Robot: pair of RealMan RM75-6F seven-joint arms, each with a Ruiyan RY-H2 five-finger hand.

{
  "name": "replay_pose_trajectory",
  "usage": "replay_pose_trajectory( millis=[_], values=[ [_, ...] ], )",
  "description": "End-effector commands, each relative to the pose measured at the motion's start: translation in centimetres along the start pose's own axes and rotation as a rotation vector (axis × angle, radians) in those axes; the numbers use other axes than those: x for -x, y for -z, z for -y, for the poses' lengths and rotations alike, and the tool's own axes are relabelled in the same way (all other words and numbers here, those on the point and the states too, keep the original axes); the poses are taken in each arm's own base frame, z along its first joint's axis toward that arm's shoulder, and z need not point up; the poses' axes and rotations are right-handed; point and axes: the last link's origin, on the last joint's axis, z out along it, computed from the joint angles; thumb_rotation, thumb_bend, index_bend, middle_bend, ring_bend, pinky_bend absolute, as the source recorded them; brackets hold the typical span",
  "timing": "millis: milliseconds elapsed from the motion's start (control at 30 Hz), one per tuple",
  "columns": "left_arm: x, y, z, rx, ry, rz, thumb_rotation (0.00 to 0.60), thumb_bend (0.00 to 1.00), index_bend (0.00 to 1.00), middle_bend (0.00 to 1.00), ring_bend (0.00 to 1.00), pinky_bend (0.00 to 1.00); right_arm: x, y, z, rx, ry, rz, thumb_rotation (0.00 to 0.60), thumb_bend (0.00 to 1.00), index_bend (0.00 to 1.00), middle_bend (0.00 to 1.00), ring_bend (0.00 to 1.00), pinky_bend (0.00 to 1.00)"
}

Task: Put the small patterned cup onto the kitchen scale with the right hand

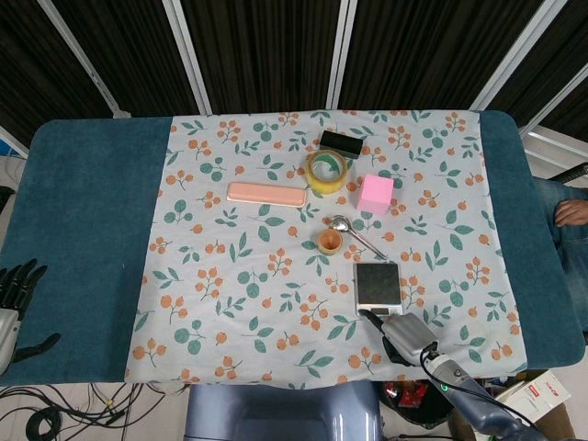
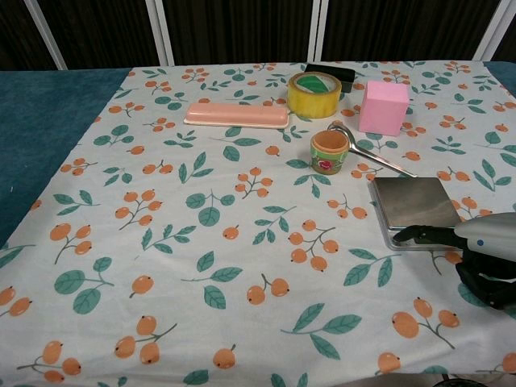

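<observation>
- Near the middle of the tabletop, a little toward its right edge, the small patterned cup [image 1: 331, 241] stands upright, mouth up.
- It is orange-rimmed, with green and red patterning on its wall; a spoon [image 1: 355, 233] lies just beside it.
- The kitchen scale [image 1: 378, 283] lies between the cup and the near edge, its plate bare.
- The right hand [image 1: 397, 331] rests at the scale's near edge, well apart from the cup, grasping nothing, a dark finger reaching onto the scale.
- The left hand [image 1: 16, 292] hovers above the left edge, fingers spread, empty.
</observation>
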Motion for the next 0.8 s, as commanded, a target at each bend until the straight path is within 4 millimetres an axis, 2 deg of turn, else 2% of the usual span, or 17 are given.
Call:
replay_pose_trajectory(
  millis=[33, 800],
  values=[
    [0.01, 0.00, 0.01, 0.000, -0.001, 0.000, 0.600, 0.10, 0.00, 0.00, 0.00, 0.00, -0.02, 0.01, 0.03, -0.001, 0.000, 0.000, 0.600, 0.84, 0.03, 0.91, 1.00, 0.98],
    [-0.02, -0.05, 0.03, -0.002, -0.001, 0.000, 0.600, 0.10, 0.00, 0.00, 0.00, 0.00, 0.03, -0.13, 0.08, -0.002, 0.007, 0.009, 0.600, 0.84, 0.03, 0.91, 1.00, 0.98]
  ],
)
